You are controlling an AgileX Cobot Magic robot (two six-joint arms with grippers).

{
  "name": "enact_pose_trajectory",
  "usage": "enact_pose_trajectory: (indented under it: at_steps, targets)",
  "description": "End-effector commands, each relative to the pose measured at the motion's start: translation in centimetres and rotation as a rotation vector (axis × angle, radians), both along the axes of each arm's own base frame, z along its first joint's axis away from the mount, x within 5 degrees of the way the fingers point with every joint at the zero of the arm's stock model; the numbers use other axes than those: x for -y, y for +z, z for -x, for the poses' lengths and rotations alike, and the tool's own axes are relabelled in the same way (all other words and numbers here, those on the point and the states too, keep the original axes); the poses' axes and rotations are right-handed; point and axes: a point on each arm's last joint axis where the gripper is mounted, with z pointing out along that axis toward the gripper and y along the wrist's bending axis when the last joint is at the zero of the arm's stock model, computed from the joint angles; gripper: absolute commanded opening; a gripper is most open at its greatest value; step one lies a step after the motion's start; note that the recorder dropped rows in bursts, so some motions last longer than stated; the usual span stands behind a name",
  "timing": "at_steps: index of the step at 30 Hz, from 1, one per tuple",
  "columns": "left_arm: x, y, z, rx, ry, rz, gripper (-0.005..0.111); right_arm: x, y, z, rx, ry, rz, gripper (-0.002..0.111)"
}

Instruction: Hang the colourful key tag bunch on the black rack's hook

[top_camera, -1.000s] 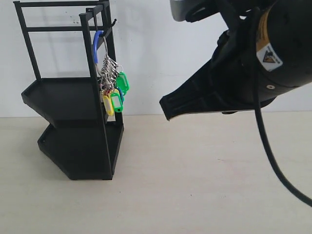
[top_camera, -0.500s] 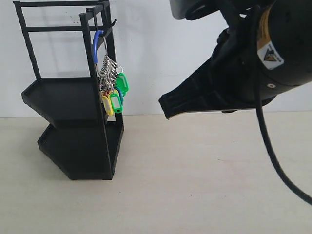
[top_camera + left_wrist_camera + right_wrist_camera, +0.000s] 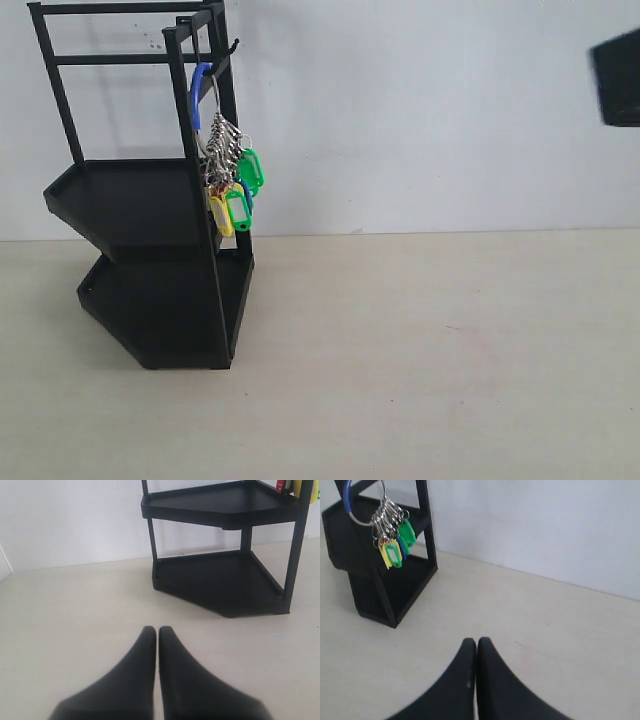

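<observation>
The colourful key tag bunch (image 3: 232, 180) hangs by its blue loop (image 3: 198, 95) from the hook (image 3: 230, 50) at the top of the black rack (image 3: 150, 270), with no gripper touching it. The right wrist view shows the bunch (image 3: 392, 540) hanging on the rack (image 3: 385, 595), far from my right gripper (image 3: 476, 641), which is shut and empty over the table. My left gripper (image 3: 157, 630) is shut and empty, over the table and short of the rack's lower tray (image 3: 220, 575). Only a black end of the right arm (image 3: 618, 75) shows at the exterior view's right edge.
The rack stands at the table's back left against a white wall (image 3: 420, 120). A beige tabletop (image 3: 400, 360) stretches from the rack to the right. Red and yellow tag tips (image 3: 287, 485) peek in at the edge of the left wrist view.
The right arm, which filled the upper right of the exterior view, has pulled away to the right and nearly left the frame. The bunch stays hanging on the hook.
</observation>
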Motion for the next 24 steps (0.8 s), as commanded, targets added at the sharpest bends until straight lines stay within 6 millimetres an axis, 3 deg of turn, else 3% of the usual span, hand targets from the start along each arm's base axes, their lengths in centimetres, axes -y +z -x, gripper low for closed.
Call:
enact_pose_trajectory:
  at_steps: [1,6,13,17,24]
  targets:
    - [0.0,0.1,0.0,0.013,-0.002,0.002,0.004,3.6,-2.7,2.5,0.150,0.013,-0.068,0.000]
    - [0.0,0.1,0.0,0.013,-0.002,0.002,0.004,6.6,-7.3,5.8,0.370,-0.037,-0.181,0.000]
    - [0.0,0.1,0.0,0.013,-0.002,0.002,0.004,7.9,-13.0,8.3,0.584,-0.195,-0.168,0.000]
    - [0.0,0.1,0.0,0.013,-0.002,0.002,0.004,8.2,-14.2,8.7,0.586,-0.256,-0.203,0.000]
    - [0.0,0.1,0.0,0.013,-0.002,0.002,0.004,8.2,-14.4,8.7,0.586,-0.255,-0.209,0.000]
